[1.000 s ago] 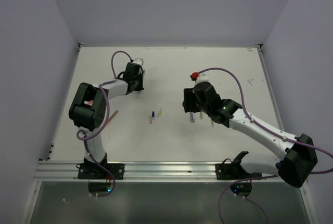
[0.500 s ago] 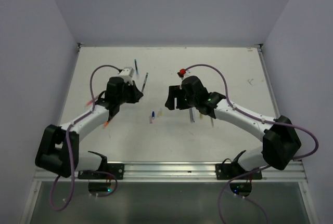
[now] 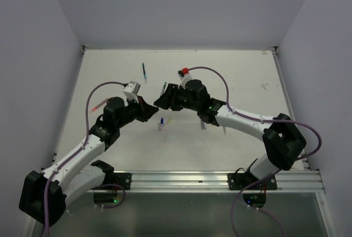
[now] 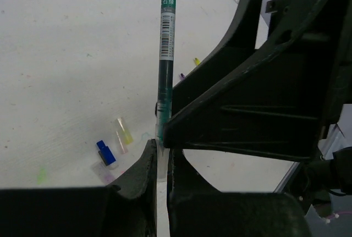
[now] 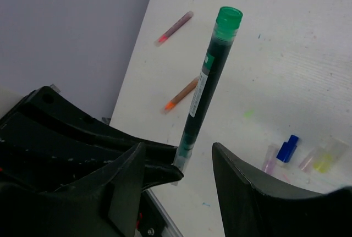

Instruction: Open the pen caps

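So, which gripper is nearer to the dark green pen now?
Left. The left gripper is shut on one end of the dark green pen. The right gripper is open, one finger on each side of the pen, not clamped on it.

Seven pens (image 3: 144,72), at least three loose pen caps (image 3: 161,121), two robot arms (image 3: 82,152), one table (image 3: 242,72)

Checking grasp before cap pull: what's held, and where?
Left gripper pinches the green pen at its clear lower end. Right gripper straddles the shaft, open, holding nothing.
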Controlling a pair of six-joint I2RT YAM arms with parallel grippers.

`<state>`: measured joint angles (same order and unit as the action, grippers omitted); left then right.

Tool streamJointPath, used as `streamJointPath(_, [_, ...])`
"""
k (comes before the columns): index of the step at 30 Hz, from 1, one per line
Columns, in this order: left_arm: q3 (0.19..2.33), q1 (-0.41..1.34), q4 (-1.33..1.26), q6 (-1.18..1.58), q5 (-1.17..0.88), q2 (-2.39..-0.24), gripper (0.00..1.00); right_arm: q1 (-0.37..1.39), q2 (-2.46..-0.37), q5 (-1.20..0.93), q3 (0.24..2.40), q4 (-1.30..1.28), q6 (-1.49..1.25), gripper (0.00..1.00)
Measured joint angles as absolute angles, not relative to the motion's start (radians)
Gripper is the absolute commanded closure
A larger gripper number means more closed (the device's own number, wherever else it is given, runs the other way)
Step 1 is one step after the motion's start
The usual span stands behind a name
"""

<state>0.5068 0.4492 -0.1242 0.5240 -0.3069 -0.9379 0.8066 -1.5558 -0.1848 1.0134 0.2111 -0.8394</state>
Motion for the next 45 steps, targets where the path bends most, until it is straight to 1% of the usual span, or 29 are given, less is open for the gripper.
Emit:
streamJointPath(5, [0.49,0.455,-0.121,0.543,-0.342,-0.885,1.0,0.831,-1.626,-0.183,1.028,0.262,-0.864,0.47])
streamJointPath(7, [0.477,0.459,-0.123,0.549,-0.361,-0.862,1.0,0.836,-1.652,-0.183,1.035,0.271,-0.867,0.56])
streamJointPath(8, [0.472,0.46,-0.125,0.554,-0.372,-0.85,1.0,0.837,-1.659,-0.183,1.036,0.272,-0.869,0.63])
streamJointPath(9, [0.464,0.46,-0.126,0.557,-0.374,-0.841,1.0,0.838,-1.662,-0.188,1.036,0.279,-0.873,0.91])
streamJointPath(10, [0.454,0.46,-0.128,0.56,-0.382,-0.835,1.0,0.842,-1.662,-0.197,1.037,0.286,-0.875,1.0])
streamJointPath(15, [0.381,0.449,-0.249,0.603,-0.442,-0.817,1.0,0.853,-1.642,-0.214,1.033,0.295,-0.833,1.0])
streamJointPath(18, [0.34,0.446,-0.344,0.649,-0.497,-0.819,1.0,0.838,-1.612,-0.282,0.989,0.339,-0.81,1.0])
streamJointPath(21, [0.305,0.445,-0.452,0.706,-0.552,-0.818,1.0,0.807,-1.588,-0.402,0.937,0.437,-0.813,1.0])
streamJointPath(24, [0.265,0.441,-0.577,0.774,-0.594,-0.815,1.0,0.762,-1.591,-0.566,0.879,0.62,-0.874,1.0])
streamJointPath(26, [0.245,0.441,-0.657,0.814,-0.62,-0.813,1.0,0.739,-1.619,-0.674,0.845,0.796,-0.952,1.0])
streamJointPath(29, [0.206,0.438,-0.763,0.87,-0.64,-0.811,1.0,0.72,-1.691,-0.781,0.828,1.025,-1.077,1.0])
streamJointPath(31, [0.187,0.438,-0.786,0.886,-0.65,-0.808,1.0,0.717,-1.733,-0.824,0.822,1.123,-1.148,1.0])
streamJointPath(32, [0.183,0.438,-0.784,0.888,-0.656,-0.807,0.96,0.714,-1.748,-0.835,0.815,1.156,-1.176,1.0])
streamJointPath(34, [0.182,0.438,-0.781,0.89,-0.671,-0.807,0.8,0.708,-1.767,-0.843,0.804,1.205,-1.224,1.0])
streamJointPath(35, [0.182,0.438,-0.785,0.896,-0.685,-0.807,0.65,0.703,-1.772,-0.843,0.802,1.22,-1.238,1.0])
streamJointPath(38, [0.182,0.445,-0.816,0.919,-0.748,-0.806,0.49,0.685,-1.787,-0.818,0.802,1.247,-1.26,1.0])
streamJointPath(41, [0.181,0.461,-0.833,0.935,-0.797,-0.817,0.45,0.678,-1.789,-0.778,0.802,1.261,-1.264,1.0])
streamJointPath(45, [0.181,0.461,-0.854,0.951,-0.815,-0.859,0.45,0.696,-1.788,-0.753,0.802,1.275,-1.245,1.0])
